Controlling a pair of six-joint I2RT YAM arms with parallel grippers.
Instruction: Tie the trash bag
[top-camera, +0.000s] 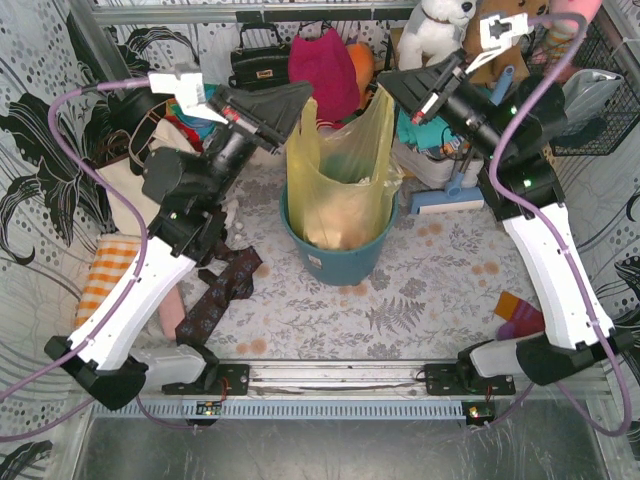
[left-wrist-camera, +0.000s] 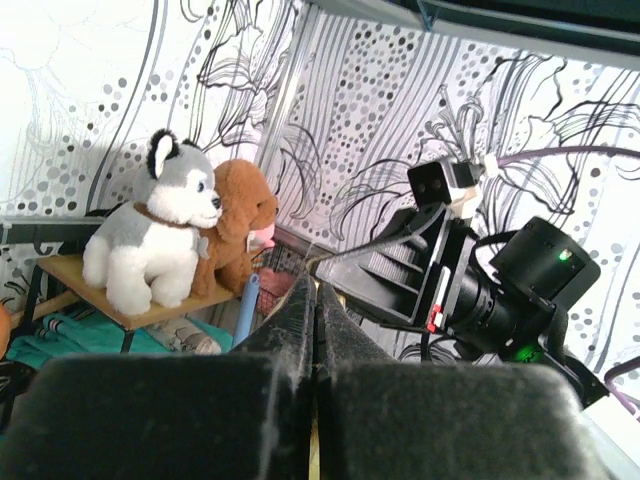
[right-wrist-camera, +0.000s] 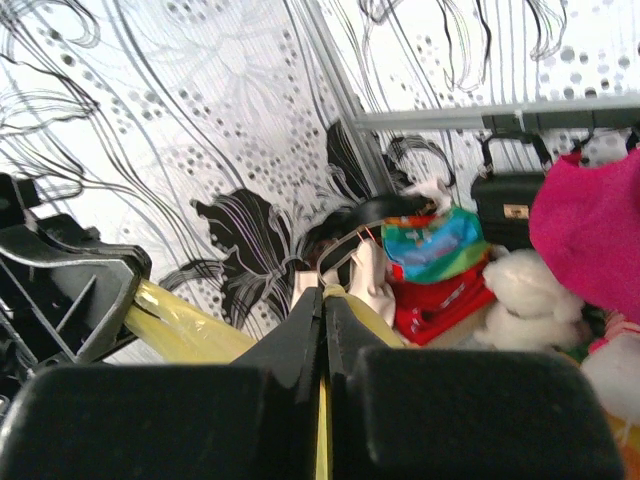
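Trash bag (top-camera: 345, 190) upright in teal bucket (top-camera: 340, 265)

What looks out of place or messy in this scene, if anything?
Nothing looks spilled or broken. A dark patterned cloth lies crumpled beside the left arm, apart from the job, and the orange-brown spots on the table cover near the teal bucket are part of its print. The trash bag stands in the bucket.

Bag (top-camera: 340, 170): thin translucent yellow plastic, crinkled, untied. Stands upright in teal bucket (top-camera: 340, 262), lower part inside, pale contents showing through. Mouth open; two top corners stretched up and apart, right one higher.
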